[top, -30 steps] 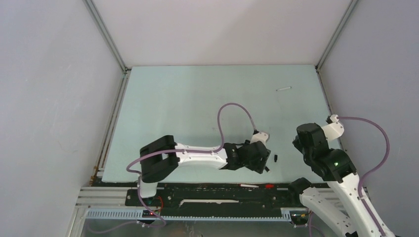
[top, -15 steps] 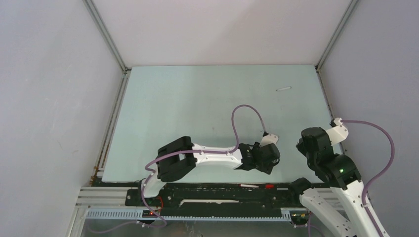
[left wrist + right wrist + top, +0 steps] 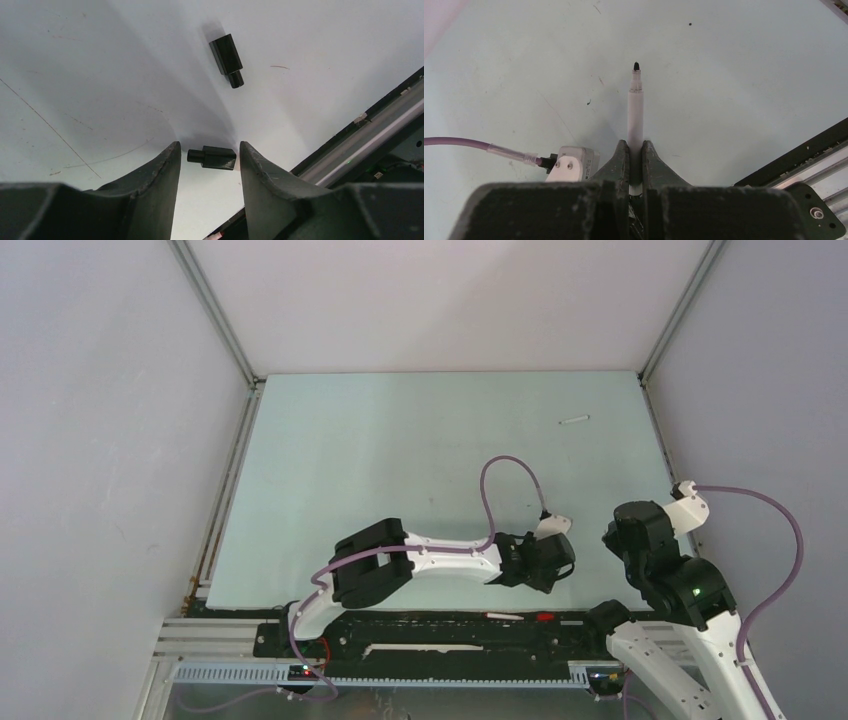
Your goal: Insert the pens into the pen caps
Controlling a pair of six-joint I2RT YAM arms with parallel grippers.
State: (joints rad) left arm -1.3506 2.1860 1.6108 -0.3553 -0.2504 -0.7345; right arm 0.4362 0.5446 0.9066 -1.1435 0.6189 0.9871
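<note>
Down between the spread fingers of the left pincer (image 3: 207, 150), flat on the pale surface (image 3: 100, 75): one black pen cap (image 3: 212, 157), a stubby cylinder with a narrower neck pointing to nine o'clock, its thick end just beside the three-o'clock finger, contact impossible to tell. At twelve o'clock from it in the left wrist view, well clear of both fingers: a second black cap (image 3: 226, 59), same stepped shape, neck toward five o'clock. Clamped tight in the right pincer (image 3: 635, 147): a white pen (image 3: 635, 110), slim and straight, uncapped, dark nib aimed at twelve o'clock, a narrower collar just behind the nib, tail hidden between the fingers. Far off toward one o'clock on the surface in the top view, lying alone: another white pen (image 3: 573, 420), too small to show its tip.
</note>
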